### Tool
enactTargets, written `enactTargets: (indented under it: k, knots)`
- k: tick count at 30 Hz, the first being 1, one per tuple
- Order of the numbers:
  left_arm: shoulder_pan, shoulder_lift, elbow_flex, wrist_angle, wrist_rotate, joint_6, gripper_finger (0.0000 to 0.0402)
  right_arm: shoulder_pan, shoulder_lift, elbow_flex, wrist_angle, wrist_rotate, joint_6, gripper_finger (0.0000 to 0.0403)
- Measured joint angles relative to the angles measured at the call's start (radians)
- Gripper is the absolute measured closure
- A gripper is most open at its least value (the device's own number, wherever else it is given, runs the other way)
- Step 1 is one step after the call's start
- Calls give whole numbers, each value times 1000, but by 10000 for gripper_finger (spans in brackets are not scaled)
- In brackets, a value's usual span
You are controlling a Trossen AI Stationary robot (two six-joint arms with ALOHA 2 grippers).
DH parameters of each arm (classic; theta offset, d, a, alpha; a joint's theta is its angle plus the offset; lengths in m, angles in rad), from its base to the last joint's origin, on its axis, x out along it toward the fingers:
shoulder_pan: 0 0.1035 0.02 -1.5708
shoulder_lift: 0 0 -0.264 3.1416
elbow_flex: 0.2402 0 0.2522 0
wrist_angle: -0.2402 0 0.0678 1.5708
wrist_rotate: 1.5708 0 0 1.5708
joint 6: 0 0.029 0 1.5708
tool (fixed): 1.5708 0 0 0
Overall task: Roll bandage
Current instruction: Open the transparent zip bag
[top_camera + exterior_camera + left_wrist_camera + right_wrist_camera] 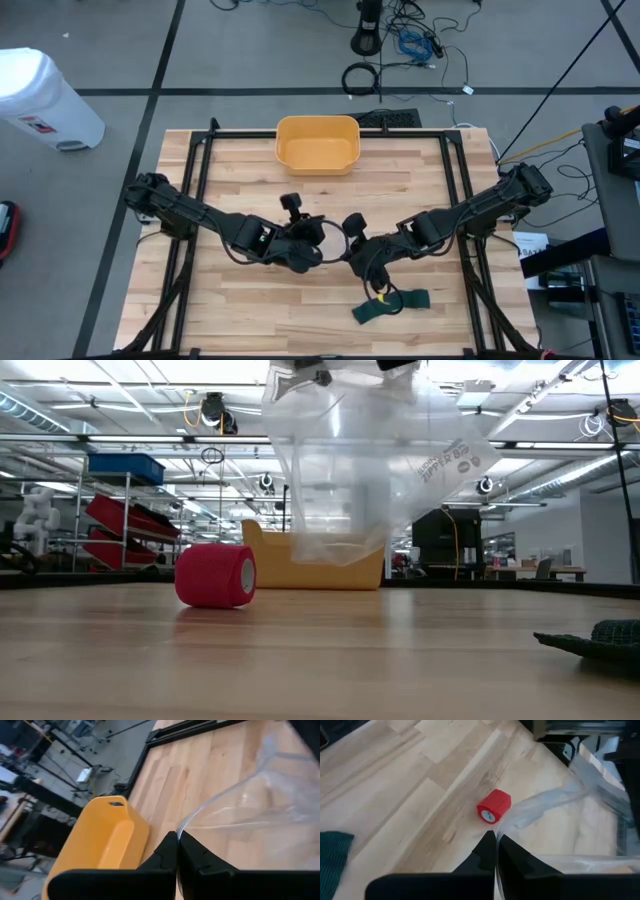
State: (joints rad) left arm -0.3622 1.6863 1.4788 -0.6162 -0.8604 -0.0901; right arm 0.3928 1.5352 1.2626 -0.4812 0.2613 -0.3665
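At table centre, a clear, crinkled plastic bag (370,460) is held up off the wood between both arms: toward nine o'clock the left gripper (176,851) is pinched fully closed on one edge, toward three o'clock the right gripper (495,851) is clamped tight on the other. A red cylindrical bandage roll (215,575) lies free beneath it, a dark green bandage strip (392,304) at five o'clock, an orange plastic bin (317,143) at twelve. The roll appears emptied out; next, the bag likely must be put aside.

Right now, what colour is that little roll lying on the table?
Red; the bandage roll shows best in the low view.
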Motion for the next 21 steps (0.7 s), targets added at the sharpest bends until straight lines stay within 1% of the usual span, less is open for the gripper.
enactTargets:
  k: [3, 6, 11, 13, 17, 18, 21]
  knots:
    - [0, 0, 0, 18, 7, 1, 400, -5, 0, 15, 2, 72, 28, 398]
    - [0, 0, 0, 17, 13, 1, 400, -8, 0, 24, 4, 126, 47, 376]
    - [0, 0, 0, 43, 16, 18, 400, -20, 0, 35, 57, 149, 120, 320]
    - [0, 0, 0, 48, 19, 26, 400, -25, 0, 35, 75, 154, 120, 301]
    - [0, 0, 0, 44, 19, 25, 400, -25, 0, 35, 121, 164, 95, 279]
    - [0, 0, 0, 44, 19, 25, 400, -23, 0, 35, 127, 186, 90, 277]
    - [0, 0, 0, 44, 20, 26, 400, -28, 0, 35, 117, 295, 83, 279]
